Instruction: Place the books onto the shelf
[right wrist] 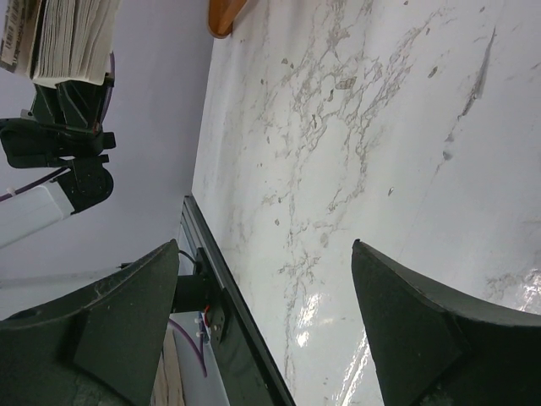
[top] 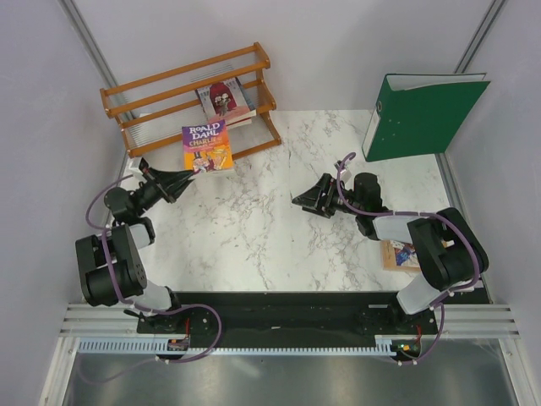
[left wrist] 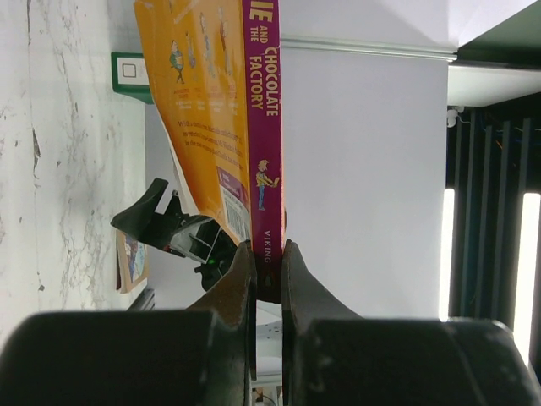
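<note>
Overhead view of a white marble table [top: 254, 228] with two robot arms. The left gripper [top: 188, 175] is clamped on the lower end of the spine of a yellow-and-purple paperback [top: 207, 148] and holds it in the air just in front of the shelf [top: 169, 80]. The cover faces the camera, with the title end toward the shelf. From the left wrist, the purple spine runs straight out from the fingers [left wrist: 241, 283] – the book's long axis is in line with them.

A pink-maroon book [top: 225, 100] already lies in the rack. An orange-brown book [top: 397, 254] lies flat by the right arm's base.

The right gripper [top: 297, 200] hovers over mid-table, jaws spread wide and gripping nothing. A green binder [top: 418, 114] stands at the far right.
</note>
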